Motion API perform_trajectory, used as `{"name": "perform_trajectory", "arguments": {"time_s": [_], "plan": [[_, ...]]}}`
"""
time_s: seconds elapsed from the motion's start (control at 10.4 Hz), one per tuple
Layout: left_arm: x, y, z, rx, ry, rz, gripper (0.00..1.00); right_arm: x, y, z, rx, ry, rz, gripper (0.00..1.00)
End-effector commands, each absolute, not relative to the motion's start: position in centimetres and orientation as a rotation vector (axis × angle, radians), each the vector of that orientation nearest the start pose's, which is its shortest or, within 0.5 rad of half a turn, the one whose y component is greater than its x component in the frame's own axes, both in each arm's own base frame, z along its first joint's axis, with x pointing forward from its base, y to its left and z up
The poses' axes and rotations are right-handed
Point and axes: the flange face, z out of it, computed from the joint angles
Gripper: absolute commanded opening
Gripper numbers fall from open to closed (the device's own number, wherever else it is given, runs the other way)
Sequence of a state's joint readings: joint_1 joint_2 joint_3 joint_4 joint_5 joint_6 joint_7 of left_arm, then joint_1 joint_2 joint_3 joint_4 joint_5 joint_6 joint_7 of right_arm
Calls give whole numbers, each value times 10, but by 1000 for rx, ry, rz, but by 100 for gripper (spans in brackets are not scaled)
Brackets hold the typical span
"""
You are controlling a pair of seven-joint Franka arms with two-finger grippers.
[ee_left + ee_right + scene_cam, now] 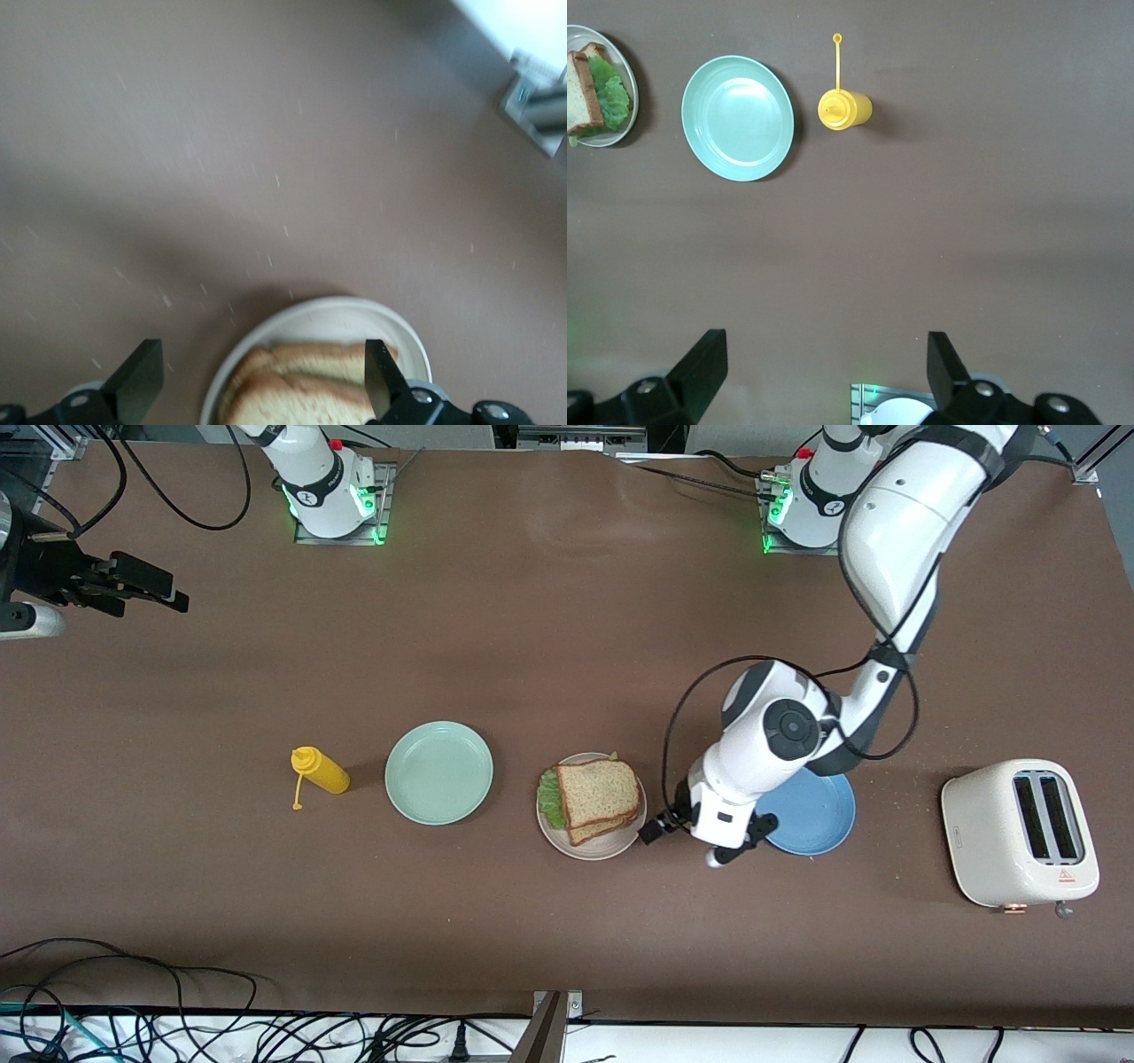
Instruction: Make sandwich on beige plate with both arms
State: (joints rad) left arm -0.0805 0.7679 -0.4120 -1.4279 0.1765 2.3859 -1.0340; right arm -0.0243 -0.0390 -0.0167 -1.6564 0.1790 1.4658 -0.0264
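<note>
The sandwich sits assembled on the beige plate: two slices of brown toast stacked, with lettuce poking out on the edge toward the mint-green plate. The stacking step looks finished, so what is in hand is the release and withdrawal. The left gripper hangs low just beside the beige plate, between it and the blue plate, its fingers spread wide and holding nothing; the left wrist view shows the toast between them but untouched. The right gripper waits well apart from the beige plate, toward the right arm's end of the table, also wide open and empty. The next move probably calls for carrying the left gripper sideways toward the toaster, clear of the plate rim, without nudging the top slice.
</note>
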Motion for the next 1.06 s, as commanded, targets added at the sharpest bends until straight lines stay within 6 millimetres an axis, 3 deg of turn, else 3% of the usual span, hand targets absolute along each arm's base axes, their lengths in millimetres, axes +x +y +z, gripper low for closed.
{"name": "perform_trajectory", "arguments": {"time_s": [0.0,0.19,0.39,0.48,0.77,0.96], "plan": [[694,-251,331,-3171,-866,-249,100,533,2,605,-2931,-8,203,100],[700,-205,357,-3103,-702,-277,100,540,1,600,-2953,-6,183,100],[703,-158,396,-3080,-554,-278,100,538,0,607,-3093,-37,153,100],[701,-140,415,-3074,-472,-273,100,538,18,616,-3122,-79,127,100],[696,-83,459,-3060,-211,-175,100,539,16,621,-3138,14,97,100],[693,-50,478,-3105,-101,-69,100,537,12,624,-3160,18,86,100]]}}
